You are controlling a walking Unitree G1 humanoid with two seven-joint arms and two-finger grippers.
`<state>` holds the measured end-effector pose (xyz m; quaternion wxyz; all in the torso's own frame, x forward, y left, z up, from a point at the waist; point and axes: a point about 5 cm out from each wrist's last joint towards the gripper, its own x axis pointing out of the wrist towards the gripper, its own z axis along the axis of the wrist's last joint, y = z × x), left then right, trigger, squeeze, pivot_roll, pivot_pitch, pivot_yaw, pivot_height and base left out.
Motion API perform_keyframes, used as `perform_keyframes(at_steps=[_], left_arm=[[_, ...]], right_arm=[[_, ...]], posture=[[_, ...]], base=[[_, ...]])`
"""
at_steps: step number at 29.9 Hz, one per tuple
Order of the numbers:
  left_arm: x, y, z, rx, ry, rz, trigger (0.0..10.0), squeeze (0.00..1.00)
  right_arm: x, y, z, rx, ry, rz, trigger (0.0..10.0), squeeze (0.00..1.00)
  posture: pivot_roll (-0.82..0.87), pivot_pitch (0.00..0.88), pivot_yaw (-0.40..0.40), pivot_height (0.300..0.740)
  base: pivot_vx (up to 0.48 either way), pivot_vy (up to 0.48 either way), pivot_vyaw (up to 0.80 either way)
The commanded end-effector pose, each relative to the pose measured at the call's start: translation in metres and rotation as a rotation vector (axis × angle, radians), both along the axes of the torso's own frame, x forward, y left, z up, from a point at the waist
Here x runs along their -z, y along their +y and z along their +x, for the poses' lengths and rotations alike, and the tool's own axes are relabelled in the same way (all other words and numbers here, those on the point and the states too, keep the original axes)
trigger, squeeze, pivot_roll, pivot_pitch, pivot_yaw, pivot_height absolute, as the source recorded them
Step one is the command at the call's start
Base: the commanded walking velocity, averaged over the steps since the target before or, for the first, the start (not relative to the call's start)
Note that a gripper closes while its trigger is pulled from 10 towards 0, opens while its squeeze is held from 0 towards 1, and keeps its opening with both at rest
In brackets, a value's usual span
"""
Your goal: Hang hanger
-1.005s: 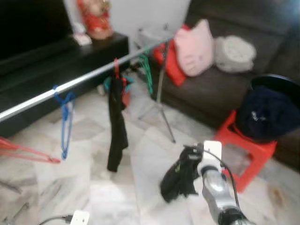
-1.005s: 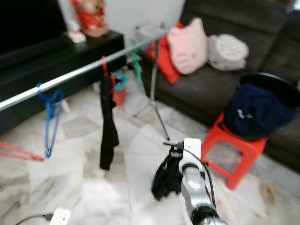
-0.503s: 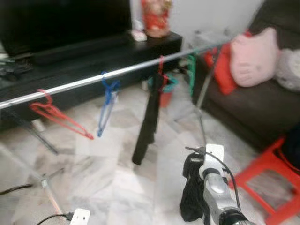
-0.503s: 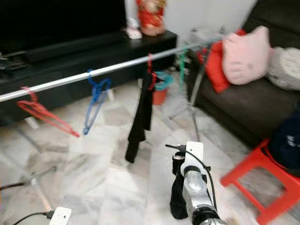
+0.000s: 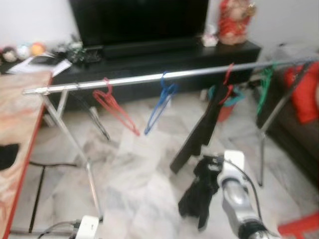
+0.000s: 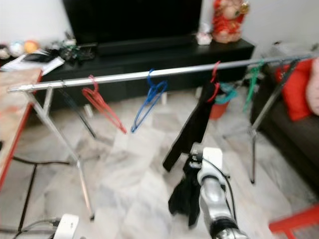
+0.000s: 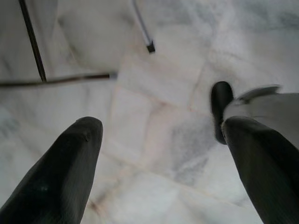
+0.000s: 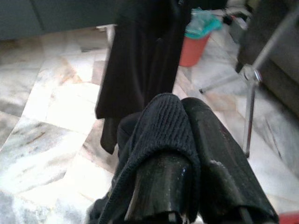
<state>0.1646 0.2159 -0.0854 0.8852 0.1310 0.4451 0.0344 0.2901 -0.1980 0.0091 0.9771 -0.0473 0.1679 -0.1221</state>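
Right tool pinches a black knit garment, held low in front of the robot over the marble floor; the cloth drapes over one finger and hangs down in a bunch. Can't make out a hanger inside that bunch, views are soft. Left tool hangs idle, fingers spread wide, pointing at bare floor tiles beside a thin rack leg.

Silver clothes rail runs across the scene ahead of the right tool, well apart from it. On the rail, from the robot's left: a red hanger, empty and tilted; a blue hanger, empty; a second red hanger carrying a long black garment that swings at a slant; a green hanger near the far right end. The hung black garment sits between the right tool and the rail, just beyond the held cloth.

Rack legs stand on the robot's left, and a second stand pole on the right. A red bucket with teal liner sits on the floor behind the hung garment. Behind the rail is a black TV console with a dark TV and a red figurine. Wooden desk edge at far left, red cushion on the sofa at right, white top of the robot's own left arm near the robot.
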Motion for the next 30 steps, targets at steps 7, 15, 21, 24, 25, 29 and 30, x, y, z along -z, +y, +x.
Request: perform_keyframes(at_steps=[7,15,21,24,25,29,30], left_arm=[[-0.031,0.004,0.042,-0.01,-0.301,-0.053,10.0,0.0],[-0.043,0.002,0.058,-0.002,-0.38,-0.055,10.0,0.0],[-0.051,-0.001,0.068,0.013,-0.435,-0.052,10.0,0.0],[-0.058,0.0,0.074,0.014,-0.485,-0.053,10.0,0.0],[-0.06,0.001,0.075,0.013,-0.5,-0.053,10.0,0.0],[-0.066,0.0,0.08,0.017,-0.538,-0.055,10.0,0.0],[-0.068,0.0,0.082,0.017,-0.545,-0.056,10.0,0.0]], right_arm=[[-0.01,0.004,0.009,-0.009,-0.056,0.024,10.0,0.0],[-0.011,0.008,0.01,-0.004,-0.059,0.02,10.0,0.0],[-0.014,0.001,0.011,0.022,-0.082,0.015,10.0,0.0],[-0.015,0.001,0.011,0.035,-0.089,0.029,10.0,0.0],[-0.014,0.001,0.011,0.04,-0.085,0.03,10.0,0.0],[-0.014,0.006,0.012,0.028,-0.085,0.04,10.0,0.0],[-0.015,0.007,0.012,0.027,-0.089,0.041,10.0,0.0]], posture=[[0.06,0.0,-0.044,0.74],[0.05,0.0,-0.04,0.74],[0.05,0.0,-0.038,0.74],[0.06,0.0,-0.041,0.74],[0.06,0.0,-0.043,0.74],[0.06,0.0,-0.043,0.74],[0.06,0.0,-0.043,0.74]], base=[[0.0,0.0,0.24],[0.0,-0.183,0.0],[0.0,-0.407,0.0],[0.0,-0.346,0.0],[0.0,-0.364,0.0],[0.0,-0.355,-0.6],[0.0,-0.292,-0.77]])
